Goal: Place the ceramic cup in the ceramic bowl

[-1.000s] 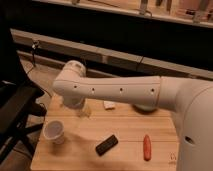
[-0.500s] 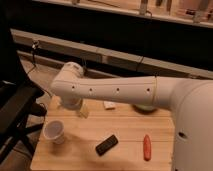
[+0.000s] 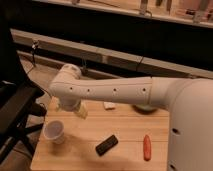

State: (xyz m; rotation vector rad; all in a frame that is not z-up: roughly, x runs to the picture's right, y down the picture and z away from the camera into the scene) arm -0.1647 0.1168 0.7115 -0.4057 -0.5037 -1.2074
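Note:
The ceramic cup is small and white and stands upright on the wooden table near its left edge. The ceramic bowl is mostly hidden behind my arm at the back of the table; only a sliver of its greenish rim shows. My white arm stretches from the right across the table. The gripper hangs from the wrist just above and to the right of the cup, apart from it and holding nothing I can see.
A black oblong object lies at the front middle. A red-orange stick-like object lies to its right. A small white item sits at the back under the arm. A dark chair stands left of the table.

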